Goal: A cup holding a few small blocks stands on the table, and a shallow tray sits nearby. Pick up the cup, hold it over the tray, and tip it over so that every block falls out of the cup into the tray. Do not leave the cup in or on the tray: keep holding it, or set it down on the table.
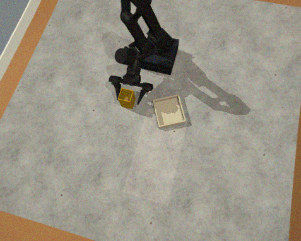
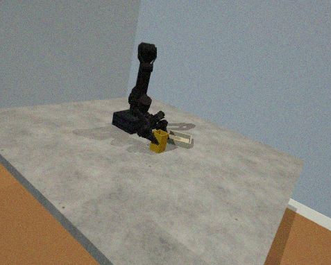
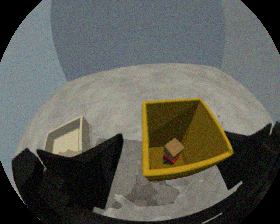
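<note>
Between the fingers (image 1: 128,100) (image 2: 158,141): yellow cup (image 1: 126,102) (image 2: 159,143) (image 3: 188,167), upright, ungripped
Your fingers: spread wide, holding nothing
Blocks (image 3: 172,151): inside cup
Tray (image 1: 160,122) (image 2: 180,143) (image 3: 82,135): no blocks seen
Left for you: grip, lift, tip

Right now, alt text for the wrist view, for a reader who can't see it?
An open square yellow cup with small blocks inside stands between the black fingers of the wide-open gripper; a shallow cream tray sits beyond the left-hand finger in the picture.
</note>
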